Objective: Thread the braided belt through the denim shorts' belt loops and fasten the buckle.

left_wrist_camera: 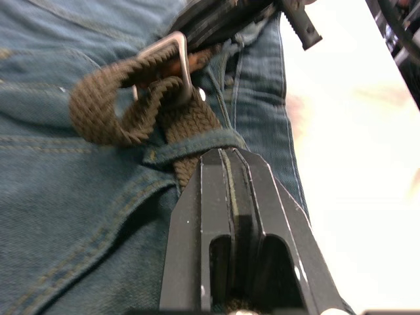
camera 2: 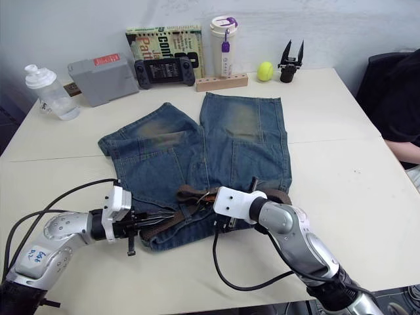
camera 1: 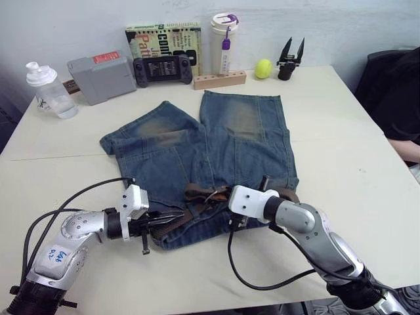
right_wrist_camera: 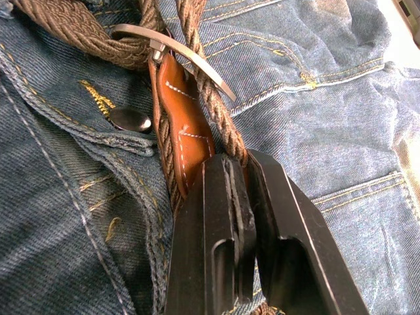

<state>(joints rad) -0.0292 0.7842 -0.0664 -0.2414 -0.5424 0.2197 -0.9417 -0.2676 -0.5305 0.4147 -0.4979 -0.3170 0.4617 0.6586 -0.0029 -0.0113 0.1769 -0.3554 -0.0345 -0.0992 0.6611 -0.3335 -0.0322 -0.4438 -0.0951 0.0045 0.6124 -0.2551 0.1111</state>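
Both arms reach in low over the near edge of the desk (camera 1: 354, 164), forearms nearly level, pointing toward each other across the waistband of the denim shorts (camera 1: 216, 144). The shorts lie flat, legs pointing toward the far wall, waistband nearest the robot.

The left claw (camera 1: 172, 218) comes in from the left side of the waistband. In its wrist view the fingers (left_wrist_camera: 226, 216) are pressed together on the braided belt (left_wrist_camera: 177, 125) just where it passes under one of the belt loops (left_wrist_camera: 197, 143). Just ahead of the tips the belt curls into a loose loop beside the buckle (left_wrist_camera: 172, 56).

The right claw (camera 1: 222, 195) comes in from the right, with its tips at the middle of the waistband. Its fingers (right_wrist_camera: 226, 216) look closed on the woven strand beside the tan leather tab, though the pinch itself is partly hidden. The buckle's frame lies just beyond the tips, near the shorts' metal button (right_wrist_camera: 130, 119).
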